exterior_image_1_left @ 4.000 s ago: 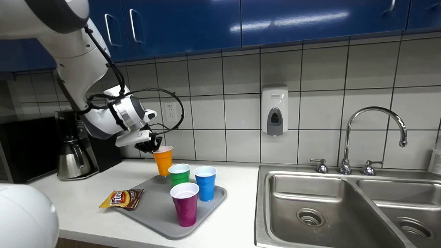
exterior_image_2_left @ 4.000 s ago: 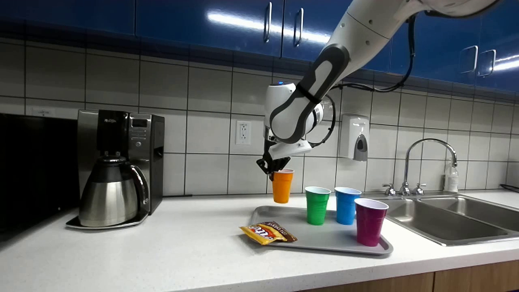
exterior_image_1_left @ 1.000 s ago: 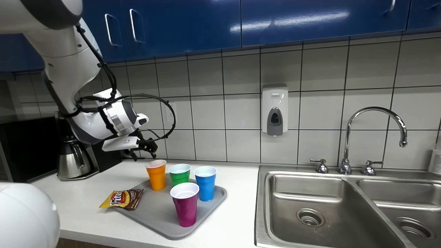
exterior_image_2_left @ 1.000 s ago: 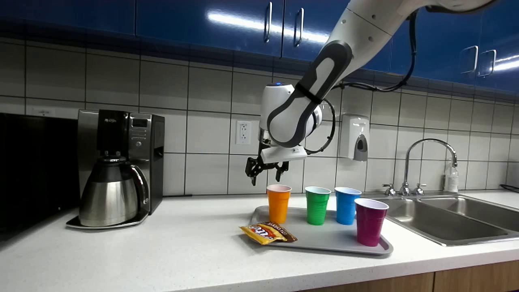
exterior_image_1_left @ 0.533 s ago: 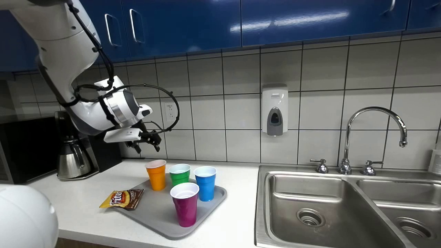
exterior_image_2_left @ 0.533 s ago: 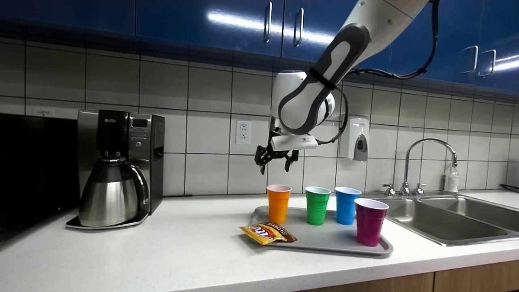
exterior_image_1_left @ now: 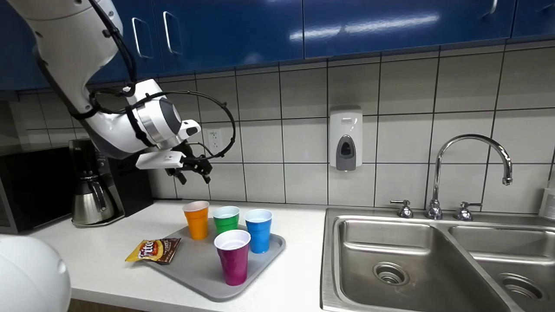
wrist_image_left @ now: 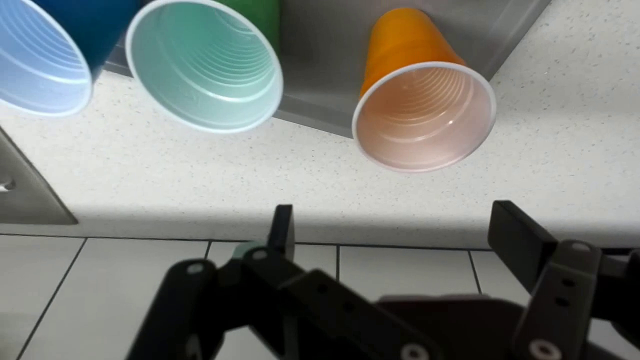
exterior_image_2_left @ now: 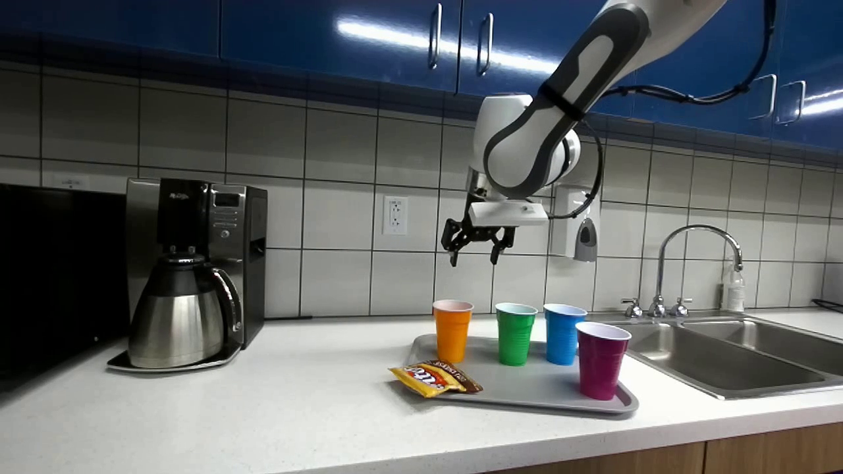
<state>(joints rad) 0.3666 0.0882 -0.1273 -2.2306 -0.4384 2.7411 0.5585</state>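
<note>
white wall tiles [exterior_image_2_left: 339, 283] are behind the tool [exterior_image_2_left: 474, 259], which hangs wide open in the air with nothing in it. below the tool, and apart from it, the orange cup [exterior_image_2_left: 452, 336] stands upright on a gray tray [exterior_image_2_left: 527, 388]. the green cup [exterior_image_2_left: 516, 337], blue cup [exterior_image_2_left: 561, 338] and purple cup [exterior_image_2_left: 600, 365] stand there too.

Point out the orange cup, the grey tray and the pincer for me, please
Orange cup [wrist_image_left: 422, 100], wrist view: on its inner wall.
Grey tray [exterior_image_1_left: 198, 265], in an exterior view: on its bare surface.
Pincer [exterior_image_2_left: 474, 261], in an exterior view: midway between its fingertips.
</note>
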